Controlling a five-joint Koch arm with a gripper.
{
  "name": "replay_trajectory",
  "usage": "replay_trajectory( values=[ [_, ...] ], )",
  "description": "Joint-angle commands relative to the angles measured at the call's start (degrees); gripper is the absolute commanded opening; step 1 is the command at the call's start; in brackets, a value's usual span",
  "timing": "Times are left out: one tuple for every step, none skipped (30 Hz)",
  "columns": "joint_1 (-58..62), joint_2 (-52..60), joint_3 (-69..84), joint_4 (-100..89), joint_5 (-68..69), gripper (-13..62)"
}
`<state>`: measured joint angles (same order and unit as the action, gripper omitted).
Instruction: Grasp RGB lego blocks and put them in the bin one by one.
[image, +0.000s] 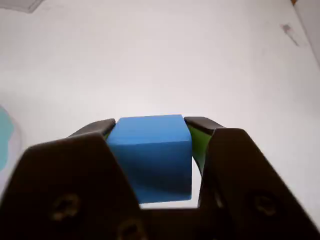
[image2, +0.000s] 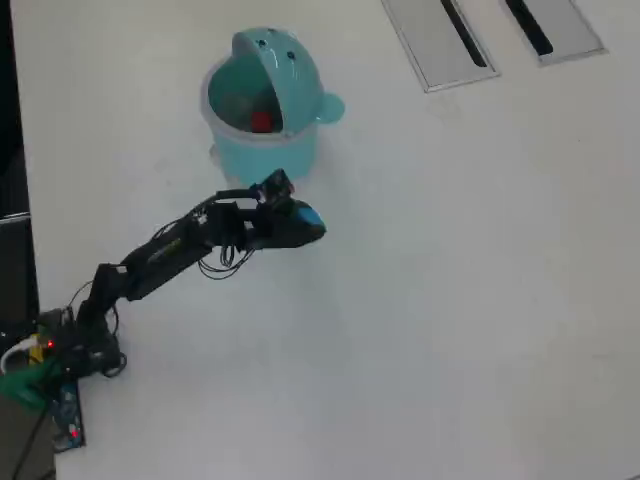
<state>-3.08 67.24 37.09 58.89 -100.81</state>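
Observation:
A blue block (image: 150, 155) fills the space between my two black jaws in the wrist view, and my gripper (image: 148, 123) is shut on it. In the overhead view the same blue block (image2: 309, 217) shows at the tip of my gripper (image2: 312, 226), just below and to the right of the light teal bin (image2: 232, 152). The bin's domed lid (image2: 280, 55) stands flipped open. A red block (image2: 262, 122) lies inside the bin. A teal edge of the bin (image: 5, 137) shows at the far left of the wrist view.
Two flat grey slotted panels (image2: 440, 40) (image2: 550, 25) lie at the top right of the white table (image2: 450, 300) in the overhead view. The arm's base with its cables (image2: 55, 350) sits at the bottom left edge.

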Motion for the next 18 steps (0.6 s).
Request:
replay_trajectory(
  values=[
    [-1.41,5.27,-4.83,-3.96,-0.79,19.6],
    [-1.85,5.89,-4.75,-3.96,-0.88,19.6],
    [-2.46,6.68,-4.66,-3.96,-0.88,19.6],
    [-3.34,7.38,-4.48,-3.78,-0.88,19.6],
    [-3.96,8.35,-4.13,-3.25,-0.88,19.6],
    [-4.92,9.32,-3.60,-3.08,-0.88,19.6],
    [-5.54,10.20,-3.25,-2.90,-1.05,19.6],
    [-6.59,11.07,-2.81,-2.81,-1.41,19.6],
    [-7.38,11.78,-2.55,-2.81,-2.20,19.6],
    [-8.26,12.39,-2.55,-2.81,-3.16,19.6],
    [-9.14,13.01,-2.55,-2.37,-4.22,19.6],
    [-10.20,13.27,-2.55,-1.76,-5.27,19.6],
    [-11.16,13.62,-2.55,-1.49,-5.63,19.7],
    [-12.22,13.80,-2.55,-1.23,-5.71,19.6],
    [-13.01,13.89,-2.55,-1.14,-5.71,19.7],
    [-13.71,13.97,-2.46,-1.14,-5.71,19.6],
    [-14.59,13.89,-2.46,-1.23,-5.89,19.6],
    [-15.21,13.89,-2.46,-1.32,-6.06,19.6]
  ],
)
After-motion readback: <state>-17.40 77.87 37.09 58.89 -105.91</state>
